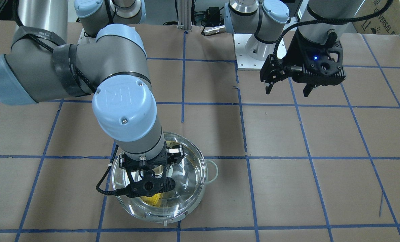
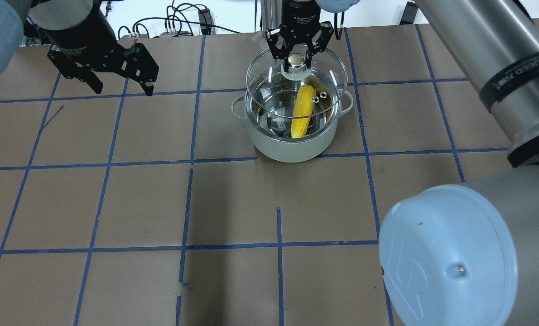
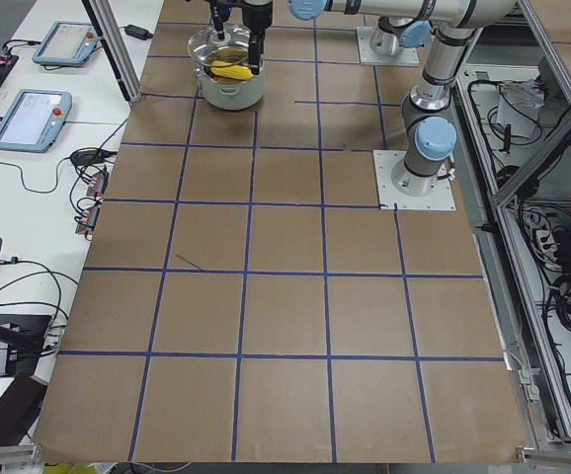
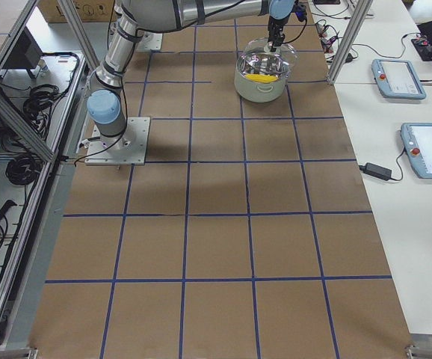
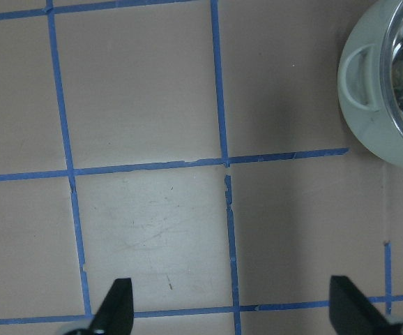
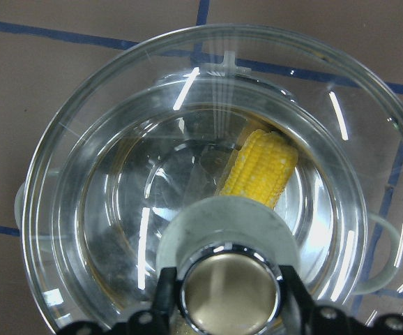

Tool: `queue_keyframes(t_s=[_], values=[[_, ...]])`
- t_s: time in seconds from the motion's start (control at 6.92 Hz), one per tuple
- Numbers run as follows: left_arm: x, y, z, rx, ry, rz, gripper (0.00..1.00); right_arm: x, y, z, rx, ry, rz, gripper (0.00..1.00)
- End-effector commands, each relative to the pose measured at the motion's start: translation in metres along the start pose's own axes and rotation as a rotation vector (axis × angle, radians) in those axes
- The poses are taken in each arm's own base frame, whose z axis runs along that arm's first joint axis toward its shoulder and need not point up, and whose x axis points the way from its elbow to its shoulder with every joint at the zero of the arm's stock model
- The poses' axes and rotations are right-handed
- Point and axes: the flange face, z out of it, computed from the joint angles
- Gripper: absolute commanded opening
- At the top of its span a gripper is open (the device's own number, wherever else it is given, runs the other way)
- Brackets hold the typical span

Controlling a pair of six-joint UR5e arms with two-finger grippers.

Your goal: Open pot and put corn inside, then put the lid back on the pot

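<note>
Both right gripper (image 2: pixel 296 63) jaws clamp the domed glass lid's (image 2: pixel 269 74) round knob (image 6: pixel 231 296) over the smooth grey pot (image 2: pixel 292 147) holding bumpy yellow corn (image 2: pixel 302 111); left gripper (image 2: pixel 123 90) gapes.

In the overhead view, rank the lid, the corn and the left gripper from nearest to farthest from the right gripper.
1. Lid: the right gripper is shut on its knob, over the pot.
2. Corn: under the glass, lying in the pot, on the robot's side of the knob.
3. Left gripper: open, far off at the view's left.
</note>
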Motion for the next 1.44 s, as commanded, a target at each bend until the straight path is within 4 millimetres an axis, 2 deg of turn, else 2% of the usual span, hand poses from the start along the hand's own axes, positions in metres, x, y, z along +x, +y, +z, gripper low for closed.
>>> queue_keyframes(t_s=[0.0, 0.43, 0.72, 1.3], values=[[0.002, 0.007, 0.001, -0.005, 0.003, 0.031, 1.00, 0.000, -0.002, 0.013, -0.023, 0.003, -0.018, 0.05], [0.002, 0.007, -0.003, -0.001, 0.007, 0.019, 1.00, 0.002, 0.009, 0.030, -0.046, 0.001, -0.032, 0.05], [-0.013, 0.006, -0.011, -0.008, -0.005, -0.069, 1.00, -0.001, 0.006, 0.027, -0.014, -0.001, -0.029, 0.05], [-0.012, 0.011, -0.007, -0.009, -0.002, -0.075, 1.00, -0.001, 0.001, 0.025, 0.029, -0.002, -0.027, 0.05]])
